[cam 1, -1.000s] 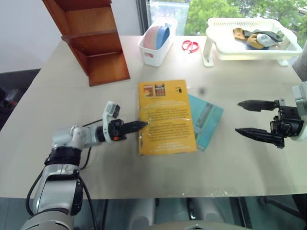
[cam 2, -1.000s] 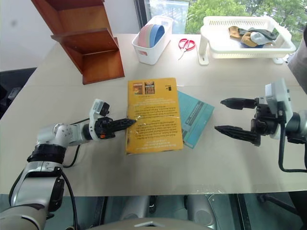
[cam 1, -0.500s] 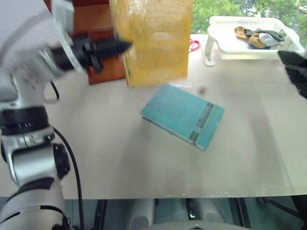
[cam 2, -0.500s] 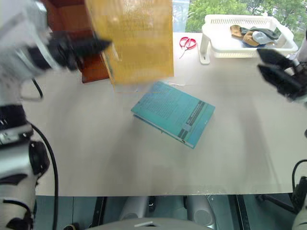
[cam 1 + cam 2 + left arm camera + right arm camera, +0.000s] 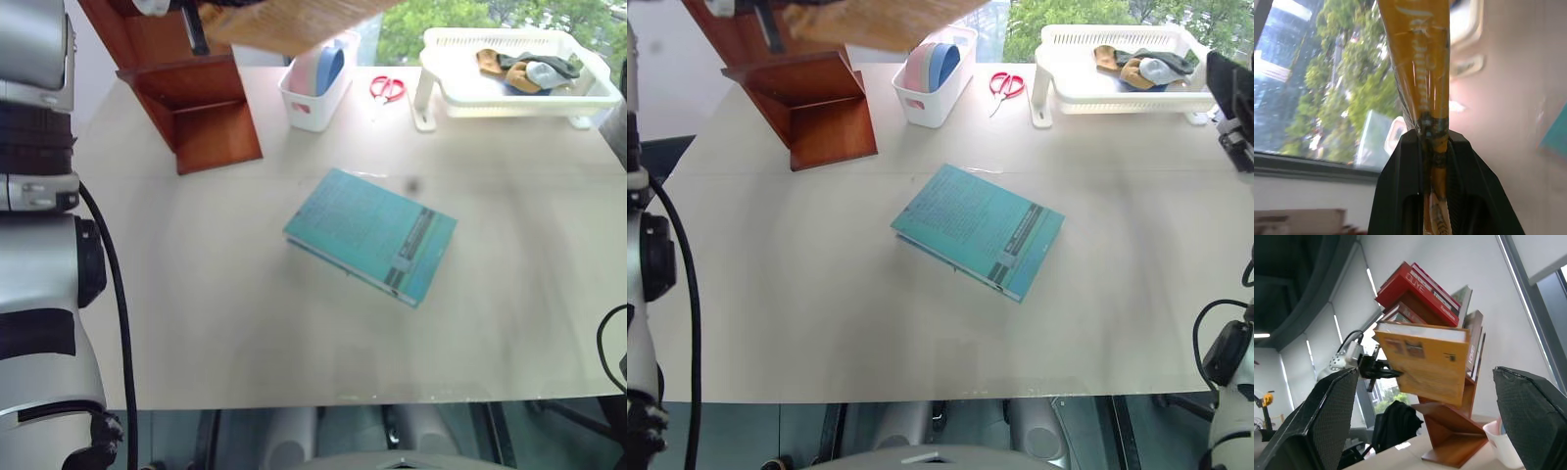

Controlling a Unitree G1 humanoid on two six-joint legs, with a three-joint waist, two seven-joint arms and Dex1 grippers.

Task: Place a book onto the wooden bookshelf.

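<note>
**Book up in L grip — line it up w/ a free shelf tier**

L gripper is clamped on the book, both black fingers tight on its yellow spine edge, one per cover. From the head cam the book is held high in the air past the table's far-left corner, in front of the wooden bookshelf, cover roughly flat and tilted. The R wrist cam shows it level w/ the shelf's mid tiers, not touching any, w/ red books and a few more already on the upper tiers. R gripper is spread wide, nothing between its fingers, off the table's right edge, aimed back at the shelf.

Step in hand, as I read it: carry phase, then insertion.

How to do it well:
- Pick a tier w/ room; the lower steps look bare, the upper ones are taken.
- Grip is at one edge only, so the book's weight hangs out from the fingers; it may sag or swing. Go slow, no jerks.
- Match the book's tilt to the slanted tier before going in; lead w/ the free edge.
- Mind the shelf's side panel and the white bin near the table's far edge, beside the shelf.
- Let go only once the book rests on wood, then back out straight.

Teal book lies mid-table, not in the way. White tray and red scissors sit at the far edge, close together.
</note>
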